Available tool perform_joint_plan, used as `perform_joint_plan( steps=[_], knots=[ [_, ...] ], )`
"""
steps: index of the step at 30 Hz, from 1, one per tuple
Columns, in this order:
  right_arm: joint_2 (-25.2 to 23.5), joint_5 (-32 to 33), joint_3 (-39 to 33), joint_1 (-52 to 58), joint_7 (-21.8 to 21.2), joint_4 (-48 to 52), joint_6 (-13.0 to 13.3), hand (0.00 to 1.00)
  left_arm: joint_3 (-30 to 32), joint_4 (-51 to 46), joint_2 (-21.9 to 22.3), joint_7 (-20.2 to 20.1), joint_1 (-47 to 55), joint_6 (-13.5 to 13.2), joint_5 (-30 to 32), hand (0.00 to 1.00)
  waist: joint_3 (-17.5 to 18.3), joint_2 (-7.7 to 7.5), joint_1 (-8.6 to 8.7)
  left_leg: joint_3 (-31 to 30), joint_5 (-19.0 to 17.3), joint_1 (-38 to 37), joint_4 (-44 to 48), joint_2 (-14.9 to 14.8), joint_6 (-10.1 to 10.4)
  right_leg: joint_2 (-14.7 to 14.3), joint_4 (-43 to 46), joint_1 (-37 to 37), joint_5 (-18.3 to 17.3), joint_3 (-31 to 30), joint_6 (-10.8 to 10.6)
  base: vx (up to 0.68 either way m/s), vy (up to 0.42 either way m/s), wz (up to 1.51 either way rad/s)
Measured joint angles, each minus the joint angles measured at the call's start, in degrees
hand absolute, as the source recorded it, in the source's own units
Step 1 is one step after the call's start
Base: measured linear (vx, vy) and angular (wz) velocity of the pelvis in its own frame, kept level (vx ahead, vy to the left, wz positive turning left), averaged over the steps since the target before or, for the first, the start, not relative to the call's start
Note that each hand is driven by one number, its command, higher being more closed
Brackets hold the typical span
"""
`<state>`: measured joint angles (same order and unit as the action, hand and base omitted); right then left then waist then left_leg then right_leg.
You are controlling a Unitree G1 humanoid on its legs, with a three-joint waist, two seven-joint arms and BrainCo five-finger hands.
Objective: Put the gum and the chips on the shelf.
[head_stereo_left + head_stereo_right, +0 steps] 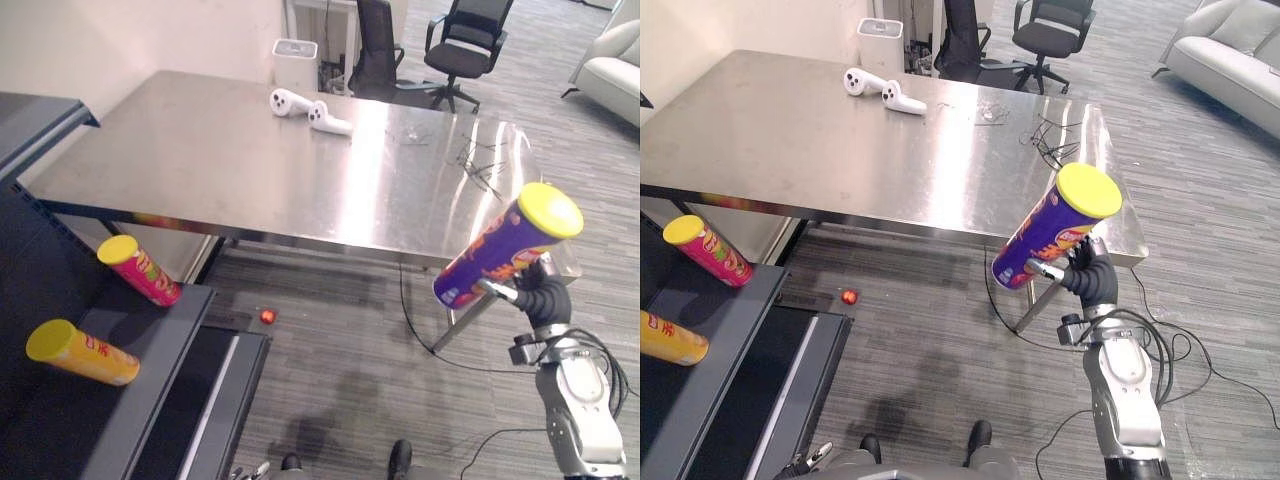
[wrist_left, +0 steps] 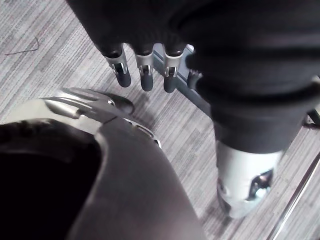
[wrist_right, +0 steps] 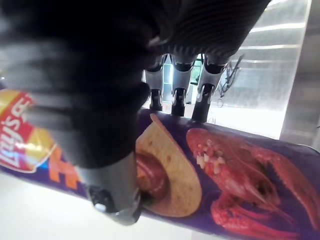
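Purple chips can (image 1: 505, 247) with yellow lid (image 1: 550, 209), printed with a red crayfish and a tan crisp. On the black shelf (image 1: 60, 420), a pink can (image 1: 145, 272) and a yellow can (image 1: 85, 353), both yellow-lidded. Silver table (image 1: 200, 160), white controllers (image 1: 330, 122), white bin (image 1: 295, 62), black chair (image 1: 465, 45), red ball (image 1: 267, 316) on grey striped carpet (image 1: 340, 370).

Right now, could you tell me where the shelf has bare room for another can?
The shelf is bare on the near side of the yellow chip can, and between it and the red chip can, which crowds the far corner. The right hand holds the purple chip can.
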<state>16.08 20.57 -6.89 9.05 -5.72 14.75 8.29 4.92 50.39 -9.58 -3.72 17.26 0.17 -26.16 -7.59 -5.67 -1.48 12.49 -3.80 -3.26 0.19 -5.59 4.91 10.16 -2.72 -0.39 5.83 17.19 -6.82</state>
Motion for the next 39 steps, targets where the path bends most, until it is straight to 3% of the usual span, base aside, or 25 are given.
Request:
perform_joint_plan(
  steps=[7, 18, 22, 25, 27, 30, 31, 32, 34, 35, 36, 37, 38, 39],
  knots=[
    [-2.2, 2.1, -0.1, 2.0, -0.7, -2.1, 0.7, 1.0, -0.1, 1.7, 0.5, 0.1, -0.1, 0.0, 0.0, 0.0, 1.6, 1.31, 1.35, 1.0, -0.3, -1.2, -0.2, 0.1, 0.1, 0.1, -1.1, 1.0, 0.3, -0.6, -0.4, 0.01, 0.006, -0.05],
    [-2.6, 2.2, -0.1, 2.4, 0.5, -3.0, 1.0, 1.0, -0.1, 2.3, 0.9, 0.9, -0.2, 0.1, -0.2, 0.0, 2.7, 2.76, 1.5, 1.2, -0.6, -1.9, -0.1, -0.1, 0.2, -0.2, -1.4, 1.8, 0.3, -0.5, -0.4, 0.0, 0.0, -0.01],
    [-2.5, 2.1, 0.6, 2.0, 0.4, -4.2, 1.0, 1.0, -0.1, 2.0, 1.0, 1.0, -0.4, 1.1, -2.3, 0.0, 2.0, 2.98, 1.27, 0.9, -2.0, -0.7, 2.3, -0.8, 0.4, 0.6, 6.7, -1.6, -4.0, -0.4, 0.4, -0.01, -0.003, 0.02],
    [-2.0, 2.1, 3.5, -2.1, 0.5, -6.6, 1.7, 1.0, 0.0, 1.4, 1.0, 1.7, -0.9, 2.4, -6.2, 0.0, -0.5, 3.37, 1.15, -1.5, -5.7, 3.3, 11.3, -2.5, 0.7, 0.7, 12.3, -2.5, -7.2, 0.8, 0.9, -0.06, -0.048, 0.27],
    [-0.8, 2.1, 7.3, -9.1, 1.6, -10.0, 1.8, 1.0, 0.0, 0.8, 2.0, 2.9, -1.2, 2.2, -7.2, 0.0, -2.2, 4.34, 0.67, -5.5, -5.6, 6.3, 14.1, -3.4, 1.0, 0.0, 12.8, -2.3, -7.6, 3.9, 1.4, -0.07, -0.095, 0.7],
    [0.8, 2.1, 9.3, -16.1, 1.5, -13.0, 1.8, 1.0, 0.1, -0.2, 3.4, 4.1, -1.2, 1.2, -6.9, 0.0, -4.4, 6.31, -1.93, -8.5, -4.2, 8.1, 15.1, -4.2, 1.6, -0.5, 12.8, -1.1, -8.1, 7.9, 2.2, -0.1, -0.095, 0.71],
    [1.3, 2.1, 10.1, -17.9, 1.4, -14.6, 1.7, 1.0, 0.8, 0.0, 4.4, 4.5, -0.5, 1.2, -7.7, 0.0, -5.1, 7.54, -2.97, -7.6, -3.0, 8.4, 14.1, -4.4, 0.2, -0.4, 12.8, 0.0, -8.6, 9.9, 3.0, -0.13, -0.089, 0.75],
    [1.4, 2.1, 10.2, -18.0, 1.4, -15.0, 1.7, 1.0, 1.3, -0.1, 5.0, 4.5, 0.1, 1.2, -8.2, 0.0, -5.4, 8.03, -3.44, -5.7, -3.7, 8.0, 13.1, -4.9, -3.2, -0.2, 12.6, 0.7, -8.9, 11.3, 3.4, -0.12, -0.109, 0.81],
    [1.9, 2.1, 9.6, -16.1, 1.2, -15.3, 2.2, 1.0, 2.1, 0.4, 5.5, 3.8, 1.9, 1.0, -9.8, 0.0, -5.0, 7.86, -3.02, 6.1, -4.3, 6.2, 7.9, -6.6, -15.2, 0.8, 8.1, 4.6, -7.8, 17.8, 2.9, -0.01, -0.107, 1.65],
    [2.5, 2.1, 8.0, -15.5, 0.8, -15.5, 2.7, 1.0, 2.6, 1.7, 6.0, 3.2, 2.0, 0.2, -9.6, 0.0, -4.7, 7.19, -2.12, 13.3, -3.7, 6.4, 8.7, -8.1, -13.5, 2.6, 6.5, 5.1, -7.7, 22.6, 3.6, -0.01, -0.053, 1.93],
    [2.7, 2.0, 7.0, -15.4, 0.8, -15.5, 2.9, 1.0, 3.3, 2.2, 6.5, 2.9, 2.1, 0.0, -9.5, 0.0, -4.7, 7.42, -1.83, 17.0, -2.7, 6.9, 10.9, -8.9, -13.2, 3.6, 7.3, 5.3, -8.1, 24.9, 3.9, 0.01, 0.058, 1.81],
    [3.1, 2.0, 4.8, -14.6, 1.0, -15.5, 3.5, 1.0, 4.1, 3.1, 7.2, 2.8, 2.4, -0.1, -9.2, 0.0, -4.3, 8.14, -1.21, 23.2, -0.3, 6.8, 15.2, -9.7, -14.1, 5.5, 9.1, 5.6, -9.1, 28.6, 3.7, 0.03, 0.059, 1.7],
    [3.8, 2.0, 3.0, -13.6, 1.0, -15.5, 4.1, 1.0, 4.5, 3.6, 7.9, 2.5, 3.3, 0.0, -9.1, 0.0, -3.5, 9.36, -0.73, 26.8, 4.9, 5.7, 16.8, -9.8, -13.2, 6.8, 11.4, 5.9, -10.3, 31.9, 2.9, 0.03, 0.088, 1.74],
    [4.1, 2.0, 2.3, -13.2, 1.2, -15.4, 4.3, 1.0, 4.4, 3.7, 8.0, 2.2, 3.3, 0.0, -9.0, 0.0, -3.3, 9.85, -0.36, 27.0, 6.3, 6.5, 15.8, -9.1, -12.0, 7.1, 12.6, 6.1, -10.6, 33.4, 2.6, -0.02, 0.076, 1.55]
  ],
)
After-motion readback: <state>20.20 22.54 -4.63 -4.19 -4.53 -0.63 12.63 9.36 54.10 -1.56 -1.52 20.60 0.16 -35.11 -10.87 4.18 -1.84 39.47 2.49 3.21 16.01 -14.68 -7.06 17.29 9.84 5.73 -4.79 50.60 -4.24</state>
